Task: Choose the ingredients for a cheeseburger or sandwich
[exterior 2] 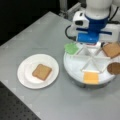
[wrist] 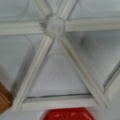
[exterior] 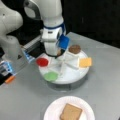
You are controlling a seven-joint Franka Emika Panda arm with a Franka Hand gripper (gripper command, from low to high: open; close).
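One bread slice [exterior: 71,112] lies flat on the white plate [exterior 2: 25,80], set there as the base of the sandwich, which so far has no other layer. The remaining ingredients sit sorted around the rim of a round divided tray [exterior: 72,76] on the grey desk [exterior 2: 37,37], outside its empty wedge compartments, each kept apart so a single piece can be picked: the tomato [exterior: 42,61], the lettuce [exterior: 51,76], a yellow cheese square [exterior: 85,62], a brown patty [exterior: 74,49], and, in a front view, a second bread slice [exterior 2: 111,49] at the tray's far edge. The claw [exterior: 53,53] hangs low over the tray's back part, between the tomato and the patty in a front view; whether it is spread or closed I cannot tell, since the arm's body hides the fingers. The wrist view looks straight down at the tray hub [wrist: 55,25] and an empty wedge, with the tomato at the bottom edge.
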